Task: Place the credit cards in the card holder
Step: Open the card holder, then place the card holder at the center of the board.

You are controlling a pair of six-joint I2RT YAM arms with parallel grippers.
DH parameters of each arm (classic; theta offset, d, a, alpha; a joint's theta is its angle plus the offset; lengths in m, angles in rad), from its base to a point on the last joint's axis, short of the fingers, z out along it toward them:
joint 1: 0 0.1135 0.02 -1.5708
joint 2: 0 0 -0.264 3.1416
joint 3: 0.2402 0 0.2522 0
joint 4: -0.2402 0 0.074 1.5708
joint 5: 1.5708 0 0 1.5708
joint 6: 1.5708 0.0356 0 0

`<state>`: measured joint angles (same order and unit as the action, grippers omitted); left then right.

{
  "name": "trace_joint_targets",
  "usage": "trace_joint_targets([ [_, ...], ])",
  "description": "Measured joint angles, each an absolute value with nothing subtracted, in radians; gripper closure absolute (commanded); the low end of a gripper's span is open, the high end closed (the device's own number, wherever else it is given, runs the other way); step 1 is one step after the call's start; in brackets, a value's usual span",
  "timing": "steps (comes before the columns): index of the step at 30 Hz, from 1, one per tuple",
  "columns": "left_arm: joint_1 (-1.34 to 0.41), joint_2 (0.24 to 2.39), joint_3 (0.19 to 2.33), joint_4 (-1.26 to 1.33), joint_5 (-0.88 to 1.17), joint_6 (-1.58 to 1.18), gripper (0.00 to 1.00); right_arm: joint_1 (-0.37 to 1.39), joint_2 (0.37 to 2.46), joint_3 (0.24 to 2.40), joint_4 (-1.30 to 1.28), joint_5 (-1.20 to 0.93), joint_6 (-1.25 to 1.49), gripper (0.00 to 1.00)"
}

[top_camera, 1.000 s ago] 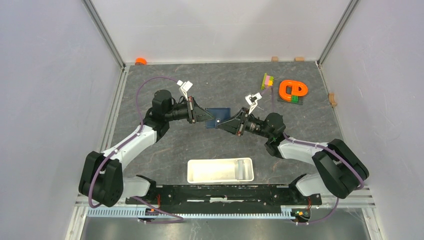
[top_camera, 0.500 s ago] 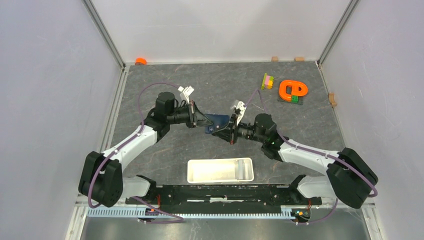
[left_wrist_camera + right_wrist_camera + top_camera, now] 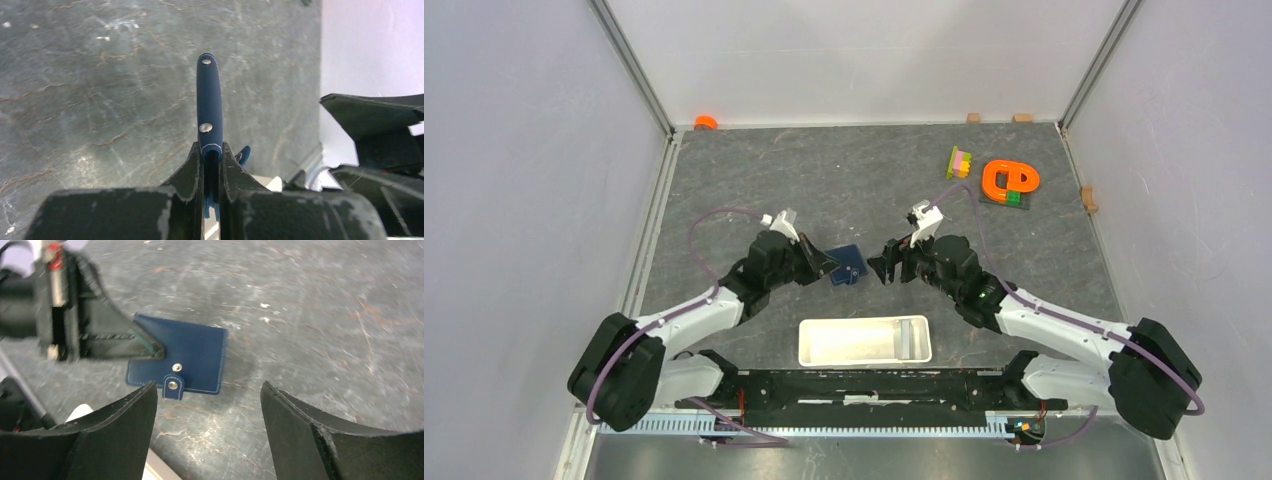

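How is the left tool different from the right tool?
The left tool is shut on the wallet; the right tool is wide open and holds nothing. The left tool touches the wallet; the right tool is apart from it. Both are black and point toward the wallet.

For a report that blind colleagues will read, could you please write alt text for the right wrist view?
A dark blue card holder, its snap tab at the near edge, is gripped at its left side by the left gripper over a grey stone-patterned table. The right gripper shows its own two black fingers wide apart in the foreground, holding nothing.
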<state>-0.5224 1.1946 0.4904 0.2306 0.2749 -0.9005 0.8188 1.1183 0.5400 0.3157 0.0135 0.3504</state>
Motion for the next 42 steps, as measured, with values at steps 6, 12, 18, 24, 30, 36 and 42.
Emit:
trace_joint_targets([
  [6, -0.682, 1.216, 0.388, 0.38, -0.053, -0.976, 0.84, 0.815, 1.189, 0.527, 0.298, 0.117, 0.482, 0.21],
  [12, -0.707, 1.299, 0.356, 0.477, -0.181, -1.003, 0.35, 0.815, 1.238, 0.483, 0.304, 0.139, 0.559, 0.25],
  [18, -0.708, 1.28, 0.382, 0.342, -0.202, -0.93, 0.04, 0.815, 1.246, 0.481, 0.305, 0.157, 0.609, 0.29],
  [24, -0.693, 1.141, 0.438, 0.144, -0.255, -0.791, 0.0, 0.828, 1.288, 0.482, 0.309, 0.156, 0.64, 0.31],
  [30, -0.573, 1.249, 0.539, 0.106, -0.145, -0.662, 0.01, 0.839, 1.331, 0.485, 0.318, 0.147, 0.652, 0.33],
  [36, -0.547, 1.43, 0.601, 0.101, -0.006, -0.592, 0.05, 0.84, 1.32, 0.485, 0.31, 0.163, 0.65, 0.31],
  [42, -0.548, 1.479, 0.611, 0.141, 0.115, -0.593, 0.07, 0.841, 1.26, 0.488, 0.276, 0.208, 0.622, 0.3],
])
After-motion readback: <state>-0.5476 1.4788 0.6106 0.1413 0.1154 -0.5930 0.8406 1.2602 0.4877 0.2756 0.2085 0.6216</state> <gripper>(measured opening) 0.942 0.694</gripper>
